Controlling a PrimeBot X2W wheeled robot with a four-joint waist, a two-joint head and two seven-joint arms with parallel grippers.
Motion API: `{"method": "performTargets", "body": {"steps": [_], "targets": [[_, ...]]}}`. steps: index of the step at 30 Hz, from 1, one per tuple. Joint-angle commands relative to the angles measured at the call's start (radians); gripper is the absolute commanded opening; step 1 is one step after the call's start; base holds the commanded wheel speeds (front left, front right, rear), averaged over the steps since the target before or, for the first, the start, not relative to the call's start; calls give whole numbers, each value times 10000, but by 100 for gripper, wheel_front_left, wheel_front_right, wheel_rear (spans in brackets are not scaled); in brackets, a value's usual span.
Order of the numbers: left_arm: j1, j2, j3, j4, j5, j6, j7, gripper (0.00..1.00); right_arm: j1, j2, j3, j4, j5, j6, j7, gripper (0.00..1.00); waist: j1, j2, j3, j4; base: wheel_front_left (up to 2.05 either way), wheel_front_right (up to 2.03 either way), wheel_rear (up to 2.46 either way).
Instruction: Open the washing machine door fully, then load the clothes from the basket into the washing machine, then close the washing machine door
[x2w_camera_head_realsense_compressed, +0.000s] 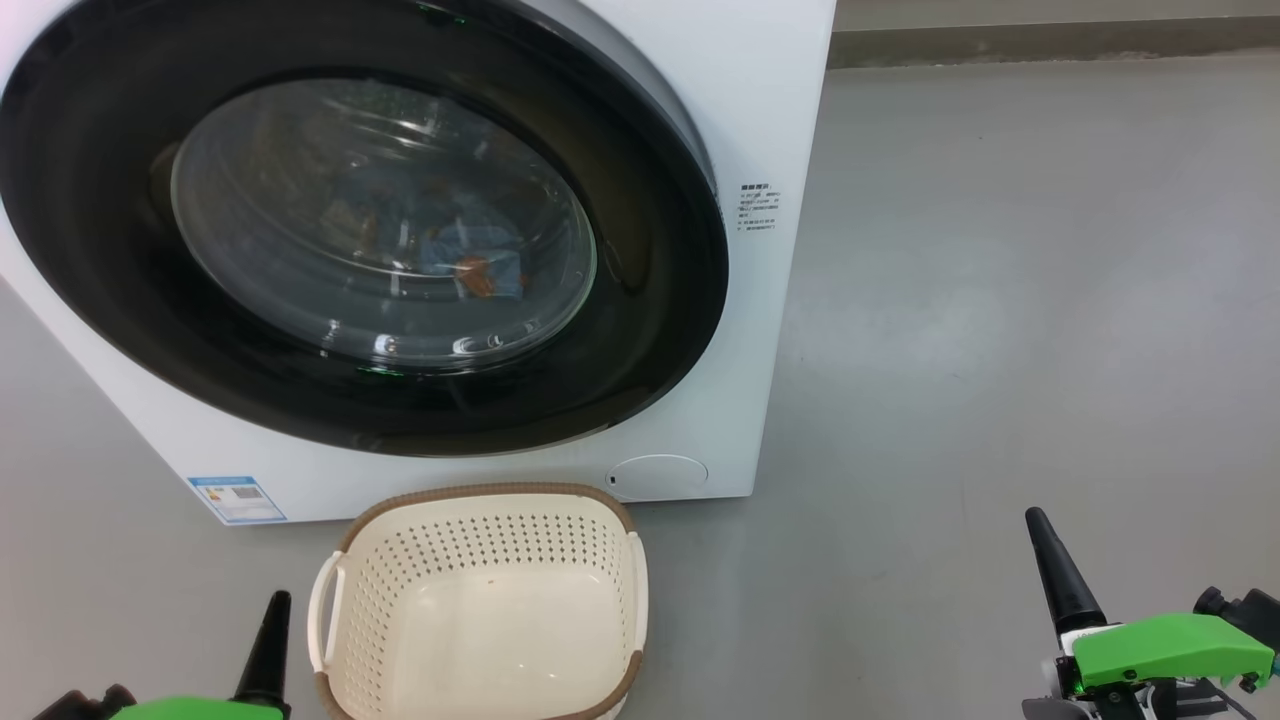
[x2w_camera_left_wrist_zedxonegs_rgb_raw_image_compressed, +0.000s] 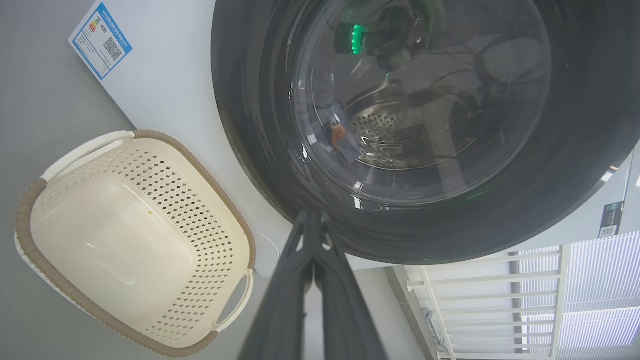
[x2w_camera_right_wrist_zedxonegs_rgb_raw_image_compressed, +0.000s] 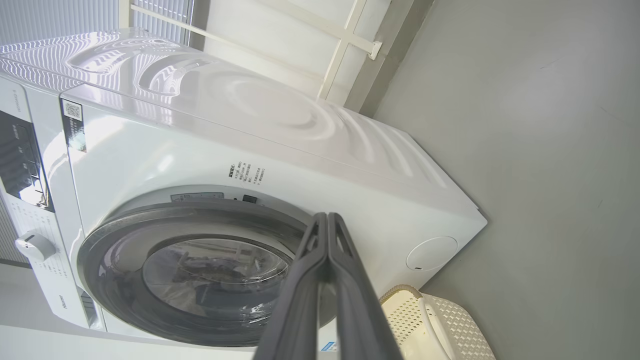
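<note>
One white washing machine (x2w_camera_head_realsense_compressed: 760, 120) stood on the grey floor (x2w_camera_head_realsense_compressed: 1000, 300), its single round door (x2w_camera_head_realsense_compressed: 100, 230) shut against the front. Through its glossy black rim and bulging clear glass showed light blue clothes (x2w_camera_head_realsense_compressed: 470, 260) with an orange-brown print, too bunched to count. One cream basket (x2w_camera_head_realsense_compressed: 480, 495) with a brown rim sat on the floor just before the machine, bare bottom showing, while the left tool (x2w_camera_left_wrist_zedxonegs_rgb_raw_image_compressed: 311, 216) and the right tool (x2w_camera_right_wrist_zedxonegs_rgb_raw_image_compressed: 327, 217) each had two dark fingers pressed together.

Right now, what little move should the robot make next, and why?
Probably just rest: the basket is empty, blue clothes lie behind the glass of the washing machine door, which looks shut, and the left gripper and right gripper are shut, holding nothing.
</note>
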Motion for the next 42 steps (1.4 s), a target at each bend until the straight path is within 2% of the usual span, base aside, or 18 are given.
{"method": "performTargets", "body": {"steps": [1, 34, 42], "targets": [[-462, 123, 306, -303, -269, -24, 93, 0, -122, 0, 55, -320, 256, 12, 68, 0, 0, 0, -10, -1, 0, 0, 0], [-713, 21, 589, -453, -3470, -29, 1034, 0, -112, 385, -547, -730, 3073, 16, 1024, 0, 0, 0, -236, -24, 0, 0, 0], [-714, 20, 590, -453, -3480, -29, 1036, 0, -112, 390, -554, -730, 3077, 16, 1032, 0, 0, 0, -237, -24, 0, 0, 0]]}}
